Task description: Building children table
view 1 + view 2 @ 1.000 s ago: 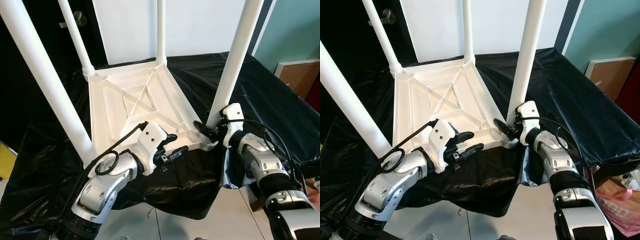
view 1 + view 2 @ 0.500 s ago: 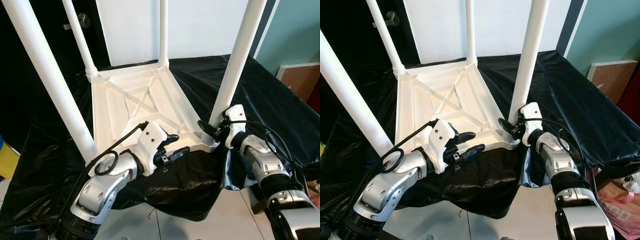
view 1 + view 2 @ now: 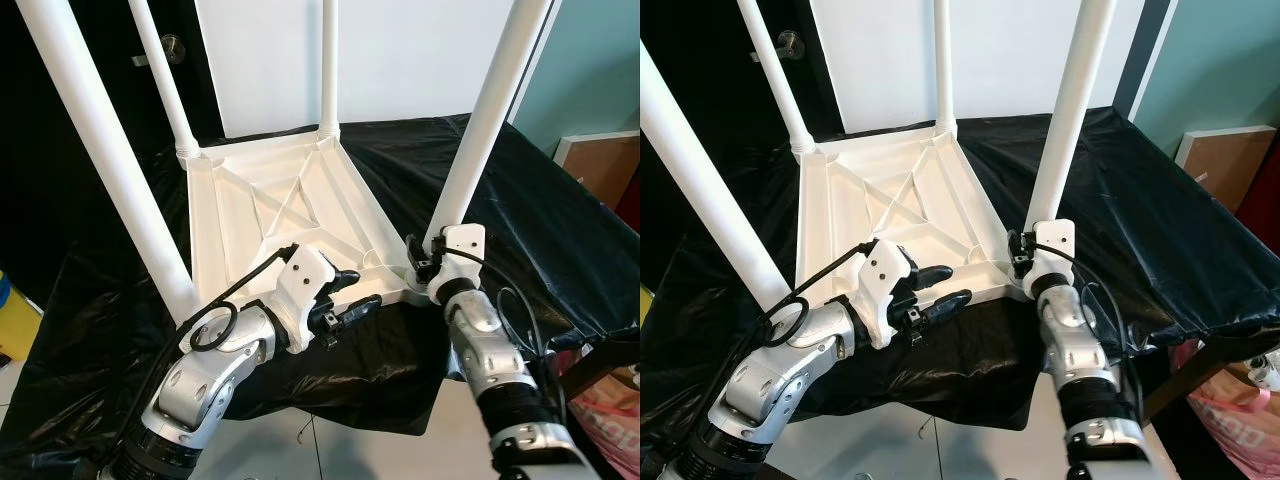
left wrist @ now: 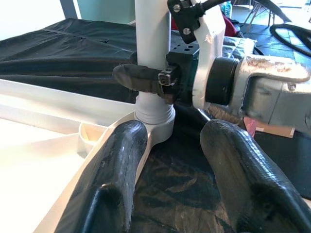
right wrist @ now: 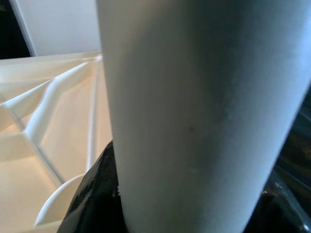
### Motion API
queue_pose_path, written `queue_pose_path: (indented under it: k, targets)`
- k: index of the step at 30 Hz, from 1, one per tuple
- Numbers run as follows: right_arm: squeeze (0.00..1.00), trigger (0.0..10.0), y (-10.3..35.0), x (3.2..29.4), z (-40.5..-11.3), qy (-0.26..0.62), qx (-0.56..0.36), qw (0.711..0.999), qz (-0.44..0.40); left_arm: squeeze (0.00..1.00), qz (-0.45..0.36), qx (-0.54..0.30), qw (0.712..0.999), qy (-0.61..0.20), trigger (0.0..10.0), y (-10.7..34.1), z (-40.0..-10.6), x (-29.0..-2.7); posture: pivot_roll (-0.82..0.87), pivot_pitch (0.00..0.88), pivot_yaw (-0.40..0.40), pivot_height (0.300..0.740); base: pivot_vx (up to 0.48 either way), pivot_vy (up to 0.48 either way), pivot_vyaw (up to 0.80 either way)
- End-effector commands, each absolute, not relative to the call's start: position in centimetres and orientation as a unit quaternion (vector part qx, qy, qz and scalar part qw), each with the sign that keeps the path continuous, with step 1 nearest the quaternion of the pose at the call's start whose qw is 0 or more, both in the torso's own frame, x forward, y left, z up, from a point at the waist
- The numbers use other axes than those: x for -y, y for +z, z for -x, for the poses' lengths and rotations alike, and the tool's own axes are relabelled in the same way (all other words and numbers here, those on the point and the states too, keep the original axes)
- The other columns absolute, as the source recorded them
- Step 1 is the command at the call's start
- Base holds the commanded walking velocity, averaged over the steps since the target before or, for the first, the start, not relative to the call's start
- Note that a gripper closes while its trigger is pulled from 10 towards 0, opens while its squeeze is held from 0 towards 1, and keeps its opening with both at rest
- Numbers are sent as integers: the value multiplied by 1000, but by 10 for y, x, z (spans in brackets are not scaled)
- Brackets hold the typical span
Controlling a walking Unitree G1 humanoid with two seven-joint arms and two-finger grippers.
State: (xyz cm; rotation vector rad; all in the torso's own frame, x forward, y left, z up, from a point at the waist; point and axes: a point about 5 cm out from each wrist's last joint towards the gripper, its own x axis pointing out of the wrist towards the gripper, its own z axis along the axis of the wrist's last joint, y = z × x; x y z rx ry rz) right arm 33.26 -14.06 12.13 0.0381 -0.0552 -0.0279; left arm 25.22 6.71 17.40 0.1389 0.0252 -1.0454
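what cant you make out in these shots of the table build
- Tops of all four table legs: cut off by the upper edge of both eye views.
- Right gripper far finger: hidden behind the leg in the left wrist view.
- Leg socket thread seating: hidden inside the collar.
- Tabletop upper face: turned down onto the black sheet.

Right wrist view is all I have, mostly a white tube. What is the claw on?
Observer: The right claw is clamped on the near right leg just above its socket.
Operator: Is the table upright?
Observer: No, the tabletop lies upside down on black sheeting, four legs pointing up.
Operator: And the other arm?
Observer: The left claw is open at the tabletop's near edge, one finger over the rim.
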Motion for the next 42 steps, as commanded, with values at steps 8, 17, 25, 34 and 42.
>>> queue_pose_path:
  k: [8,17,25,34,42]
  targets:
    - [0,10000,115,132,-325,-65,19,997,-40,0,-61,-22,852,-519,10000,174,-250,-67,-121,35,5,740,0,0,0]
    - [839,10000,123,132,-326,-63,33,997,-14,0,-59,-19,860,-507,10000,176,-252,-70,-114,45,-3,740,0,0,0]
    - [1000,10000,133,129,-320,-33,71,997,17,0,-56,-19,863,-502,10000,175,-252,-71,-116,55,-14,740,0,0,0]
    - [0,10000,132,144,-290,7,94,995,32,0,-57,-24,875,-481,10000,175,-253,-86,-119,66,-28,740,0,0,0]
    - [0,10000,129,162,-264,35,89,994,56,0,-66,14,916,-395,10000,190,-270,-121,-122,80,-27,740,0,0,0]
